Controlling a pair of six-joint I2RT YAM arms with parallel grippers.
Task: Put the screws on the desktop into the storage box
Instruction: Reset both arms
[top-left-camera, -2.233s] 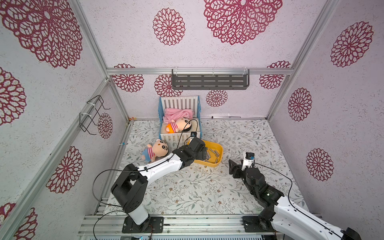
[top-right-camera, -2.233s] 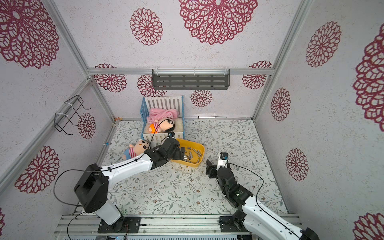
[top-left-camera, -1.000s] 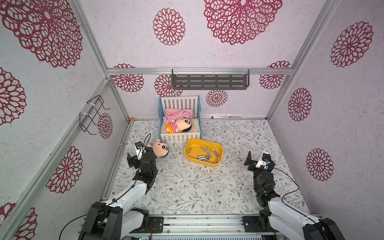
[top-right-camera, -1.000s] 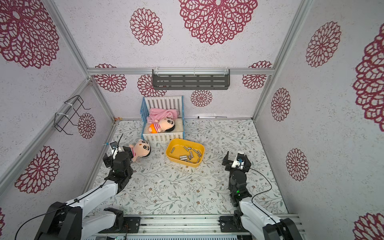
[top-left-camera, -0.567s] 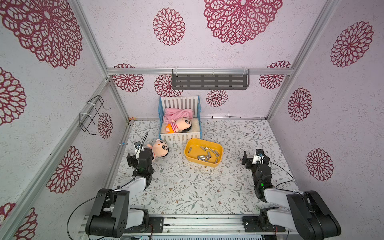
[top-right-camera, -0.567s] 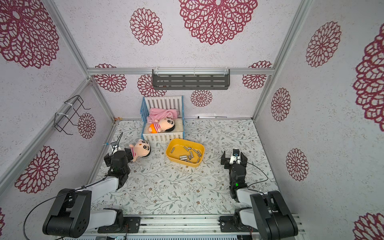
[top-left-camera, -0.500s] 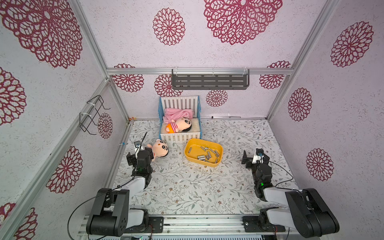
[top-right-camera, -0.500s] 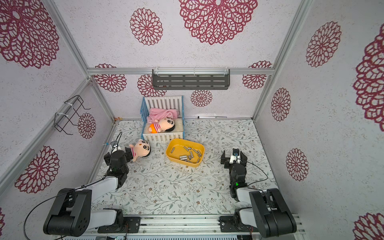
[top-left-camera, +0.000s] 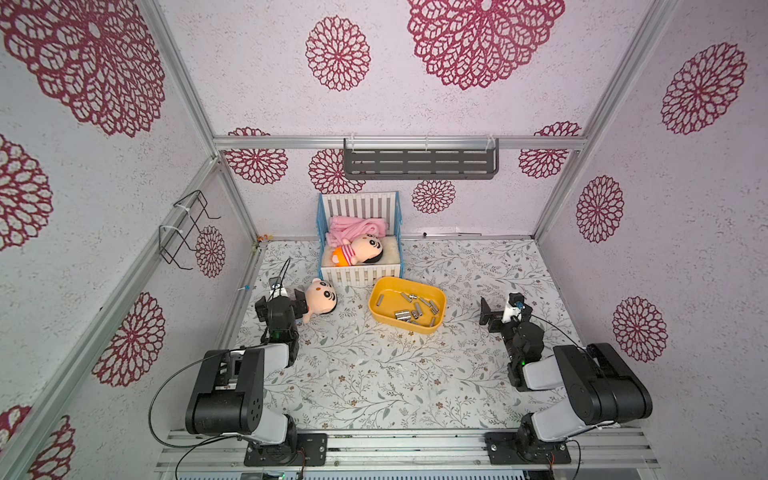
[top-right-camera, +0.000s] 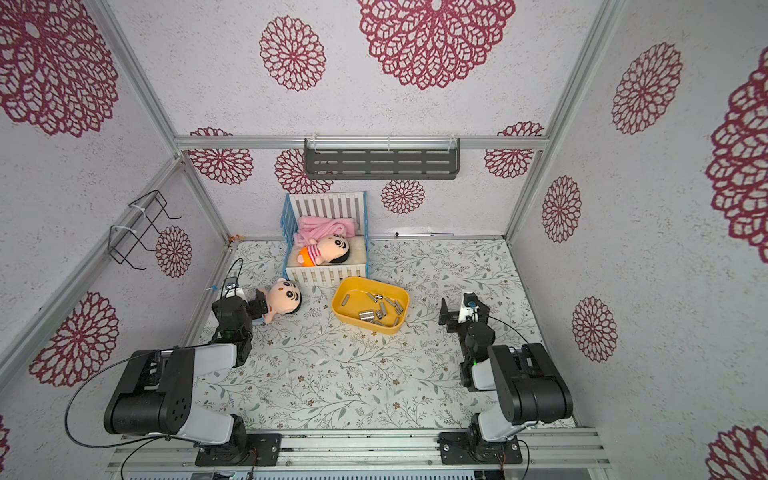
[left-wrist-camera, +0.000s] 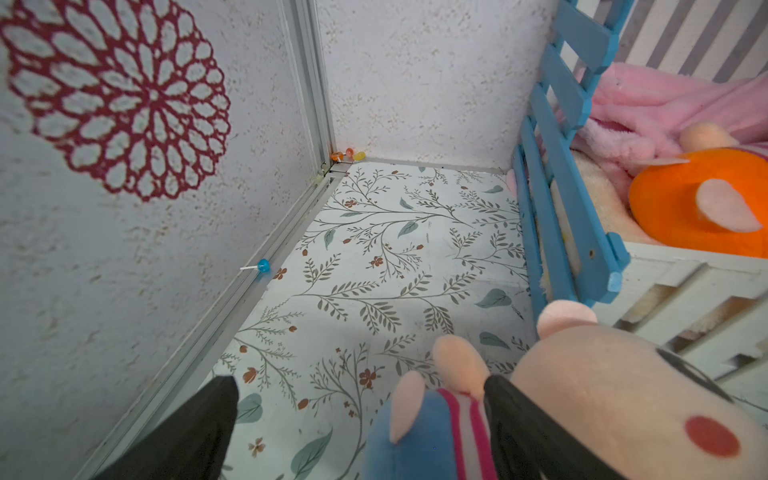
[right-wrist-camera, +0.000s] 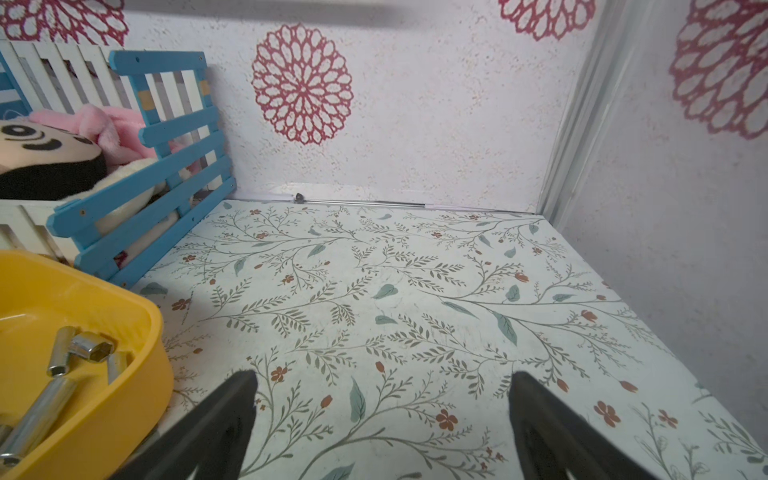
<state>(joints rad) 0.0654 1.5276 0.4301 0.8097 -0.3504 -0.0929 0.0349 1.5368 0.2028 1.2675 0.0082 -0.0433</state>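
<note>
Looking down first on the flat white desktop printed with grey-green leafy vines and small brown flowers (top-left-camera: 374, 374), spread beneath and ahead of both pincers. Then on the white-and-blue slatted toy crib (top-left-camera: 361, 276), well ahead of the left pincer (top-left-camera: 280, 305) and inward of it, holding a pink fleece blanket (top-left-camera: 353, 226) and an orange-clad plush doll (top-left-camera: 370, 249). Next, on the shallow yellow plastic storage box with rounded corners (top-left-camera: 395, 322), resting on the desktop between the two pincers, nearer the right pincer (top-left-camera: 505, 311) and just off its inner finger (right-wrist-camera: 199, 432). Then on a second plush doll in blue with pink stripes (left-wrist-camera: 415, 436), lying at the left pincer: body between the spread fingers, head just outside the inner one; cannot tell whether touching. Finding both pincers low over the desktop, jaws spread wide, gripping nothing. Last, on the small shiny silver-grey metal screws (top-left-camera: 402, 314), about a dozen stubby cylinders loose on the floor of the storage box, apart from either pincer's fingers.
</note>
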